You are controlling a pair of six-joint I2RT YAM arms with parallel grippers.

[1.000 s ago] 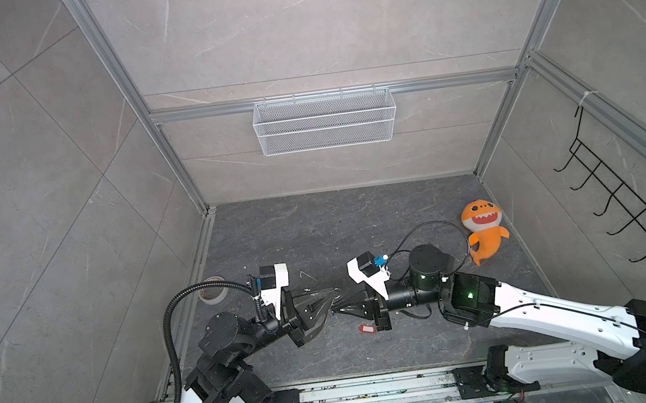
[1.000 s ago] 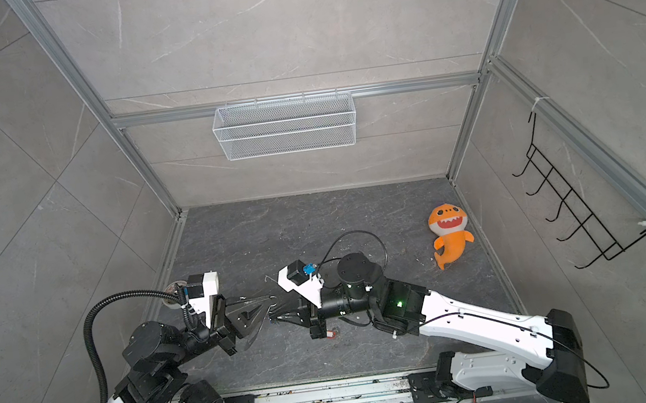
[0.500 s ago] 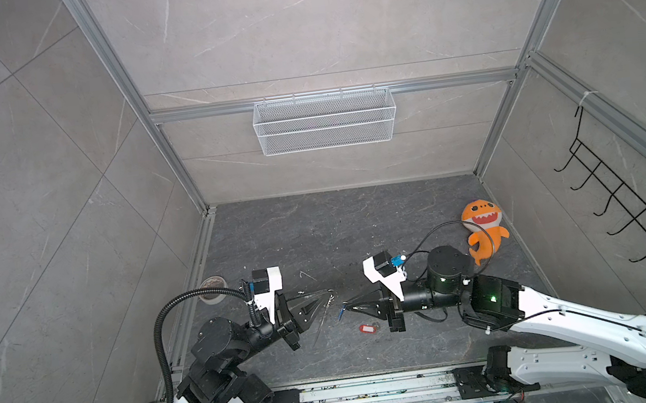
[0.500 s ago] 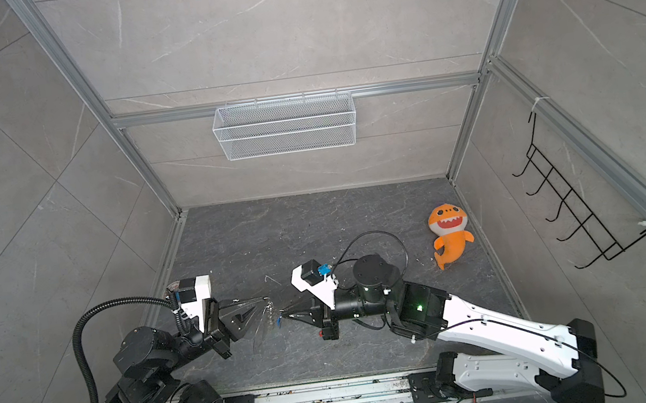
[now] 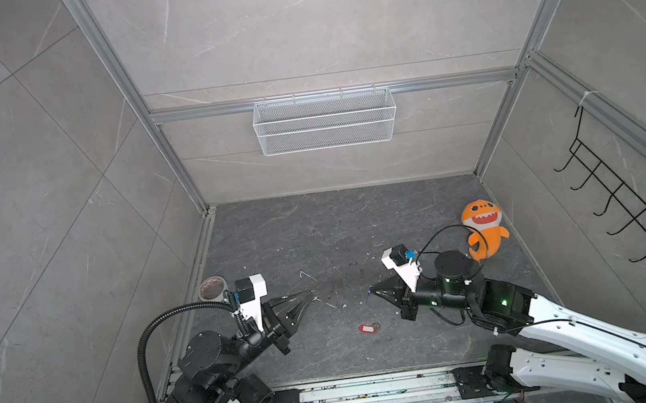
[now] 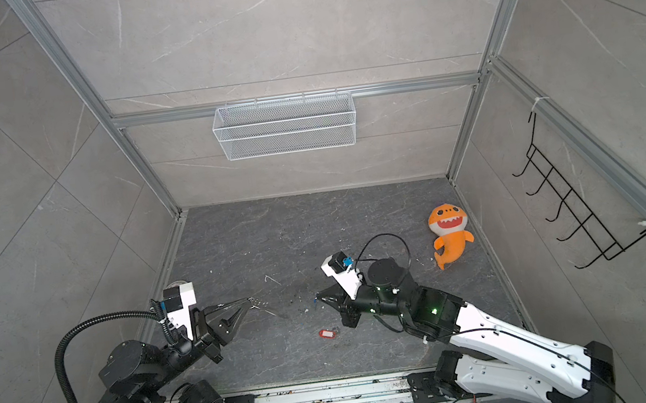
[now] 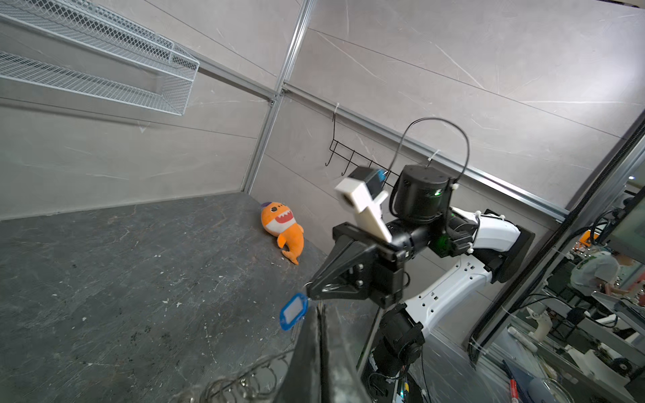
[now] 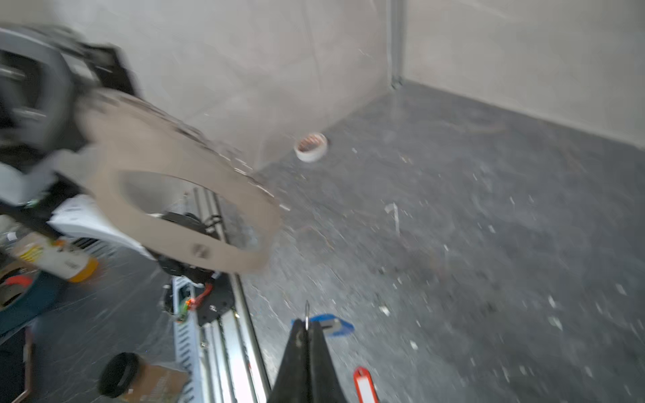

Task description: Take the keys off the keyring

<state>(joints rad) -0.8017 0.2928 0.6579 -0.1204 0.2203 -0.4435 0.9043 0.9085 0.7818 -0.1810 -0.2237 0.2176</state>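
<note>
Grey stone surface (image 5: 317,232) opens up between the arms, which have pulled apart from their huddle a second ago! The left pincer (image 5: 308,293) is clamped shut on the dull oval keyring (image 8: 157,139). The right pincer (image 5: 372,288) is pinched tight on the loop of the blue-tagged key (image 7: 294,311), now hanging clear of the keyring. The red-tagged key (image 5: 368,328) lies loose on the surface between them. Both keys look off, so the job seems all but finished.

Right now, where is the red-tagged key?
In both top views the red-tagged key lies loose on the floor near the front middle, between the left gripper and the right gripper, nearer the right one.
</note>
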